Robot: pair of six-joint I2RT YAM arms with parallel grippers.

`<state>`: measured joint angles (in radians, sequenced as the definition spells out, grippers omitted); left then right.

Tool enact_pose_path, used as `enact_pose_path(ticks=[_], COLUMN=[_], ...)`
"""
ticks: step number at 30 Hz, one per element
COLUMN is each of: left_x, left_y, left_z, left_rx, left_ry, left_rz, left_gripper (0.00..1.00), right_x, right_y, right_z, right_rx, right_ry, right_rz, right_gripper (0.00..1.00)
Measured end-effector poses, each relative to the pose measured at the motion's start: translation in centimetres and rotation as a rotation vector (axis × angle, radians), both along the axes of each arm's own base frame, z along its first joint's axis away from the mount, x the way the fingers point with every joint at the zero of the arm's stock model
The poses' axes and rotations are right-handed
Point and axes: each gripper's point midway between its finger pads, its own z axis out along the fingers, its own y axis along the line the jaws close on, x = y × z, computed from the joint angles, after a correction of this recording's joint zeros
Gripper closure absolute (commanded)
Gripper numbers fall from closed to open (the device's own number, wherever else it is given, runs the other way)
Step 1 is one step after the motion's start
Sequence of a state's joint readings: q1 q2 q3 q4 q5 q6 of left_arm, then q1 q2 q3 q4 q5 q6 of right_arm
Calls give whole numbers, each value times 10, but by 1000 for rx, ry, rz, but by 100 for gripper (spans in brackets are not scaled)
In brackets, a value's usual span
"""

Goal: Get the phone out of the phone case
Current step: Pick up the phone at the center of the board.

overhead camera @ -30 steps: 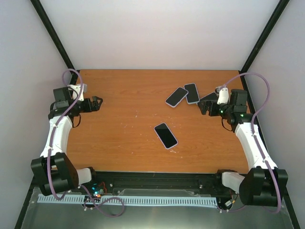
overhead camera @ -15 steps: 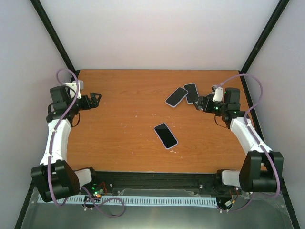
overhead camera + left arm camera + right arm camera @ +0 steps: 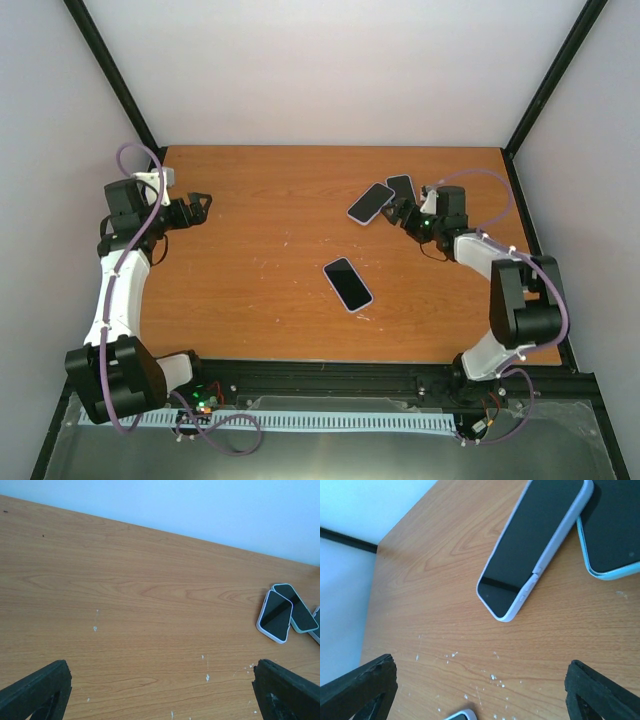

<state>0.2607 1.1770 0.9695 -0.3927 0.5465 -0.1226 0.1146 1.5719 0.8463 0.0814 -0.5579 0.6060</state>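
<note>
Four phones in cases lie screen-up on the wooden table (image 3: pixel 260 220). A lavender-cased phone (image 3: pixel 371 203) (image 3: pixel 535 545) (image 3: pixel 275 616) rests beside a light-blue-cased phone (image 3: pixel 401 188) (image 3: pixel 612 530) (image 3: pixel 296 607) at the back right. A third phone (image 3: pixel 347 284) in a lavender case sits mid-table; only its corner (image 3: pixel 462 715) shows in the right wrist view. My right gripper (image 3: pixel 403 215) (image 3: pixel 480 692) is open just right of the back pair, partly over the blue-cased one, holding nothing. My left gripper (image 3: pixel 203 206) (image 3: pixel 160 692) is open at the far left, over bare wood.
White specks dot the wood (image 3: pixel 522 667) below the right gripper. Black frame posts (image 3: pixel 110 70) stand at the table's back corners against white walls. The fourth phone peeks in at the right edge of the left wrist view.
The right arm has swung left and down, closer to the back pair of phones. The left gripper shifted slightly back early on, then held still.
</note>
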Motion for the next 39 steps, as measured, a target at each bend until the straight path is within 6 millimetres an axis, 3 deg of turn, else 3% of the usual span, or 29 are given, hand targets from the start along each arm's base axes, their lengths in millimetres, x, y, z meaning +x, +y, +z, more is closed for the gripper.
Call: enact_pose_path(ticks=[8,19,30,39], left_x=[1,1,1,4], left_y=[0,-1,-3,-3], left_z=[1,1,1,-3], left_rx=[1,-4,-9,-13], left_ry=[-4,-13,-19,-9], left_rz=[0,-8,-18,-21], left_gripper=[0,0,0,0], right_x=[26,54,90,113], right_y=[9,11,15,24], right_z=[-45,-82,-87,-88], right_rx=[96,184,254,323], right_ry=[148,245,223,189], right_rz=[-86,-185,-238,-238], right_gripper=[18,31,45,48])
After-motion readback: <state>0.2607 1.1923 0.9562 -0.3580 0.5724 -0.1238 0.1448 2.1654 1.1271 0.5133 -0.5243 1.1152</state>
